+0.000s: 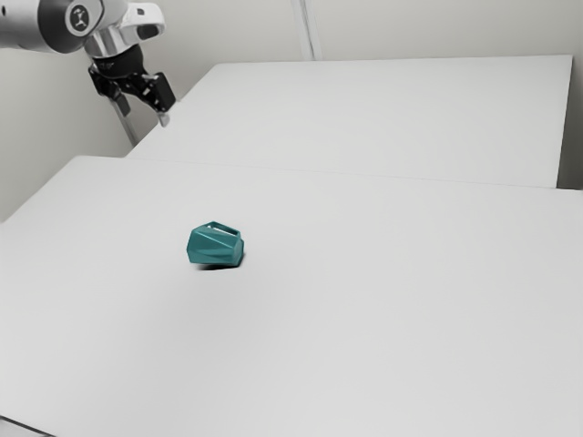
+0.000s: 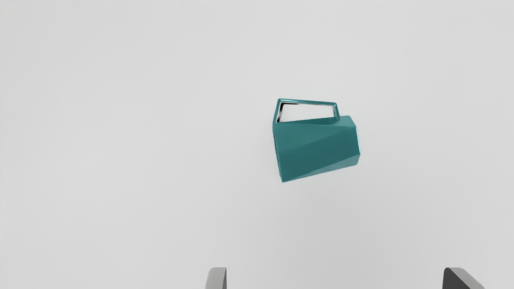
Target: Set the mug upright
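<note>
High at the exterior view's upper left hangs my gripper [image 1: 144, 116], well above the table and apart from the mug. A teal faceted mug [image 1: 215, 247] lies on its side on the white table, its handle raised along the upper side. From the wrist camera, the gripper [image 2: 335, 277] has its two fingertips wide apart with nothing between them. The mug [image 2: 317, 146] shows there beyond the fingertips, handle along one side; its inside is hidden from this angle.
The white table [image 1: 364, 319] carries the mug. Behind it is another white surface [image 1: 383, 118], bordered by pale walls. A thin dark line crosses the exterior view's lower left corner.
</note>
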Robot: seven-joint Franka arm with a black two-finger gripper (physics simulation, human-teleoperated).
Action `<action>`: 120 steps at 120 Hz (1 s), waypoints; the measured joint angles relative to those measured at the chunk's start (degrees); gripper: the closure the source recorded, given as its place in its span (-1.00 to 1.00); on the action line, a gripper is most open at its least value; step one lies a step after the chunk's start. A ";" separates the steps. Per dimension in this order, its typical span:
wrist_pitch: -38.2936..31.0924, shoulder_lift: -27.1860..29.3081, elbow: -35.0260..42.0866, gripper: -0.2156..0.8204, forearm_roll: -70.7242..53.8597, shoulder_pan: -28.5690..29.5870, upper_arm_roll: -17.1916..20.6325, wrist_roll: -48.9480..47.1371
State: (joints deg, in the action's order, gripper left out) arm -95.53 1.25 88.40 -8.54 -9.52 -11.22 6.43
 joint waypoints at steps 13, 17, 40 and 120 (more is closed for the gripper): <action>-0.55 0.22 0.00 -0.54 -0.33 1.26 -0.28 1.35; -0.68 0.47 0.10 -0.54 -0.42 1.62 -0.32 1.72; -2.39 4.32 5.18 -0.54 -0.61 1.37 -0.52 3.47; -16.21 9.52 27.39 -0.53 11.46 0.58 -14.25 7.51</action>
State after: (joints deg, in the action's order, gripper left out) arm -111.74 10.76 115.80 2.92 -8.95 -25.47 13.94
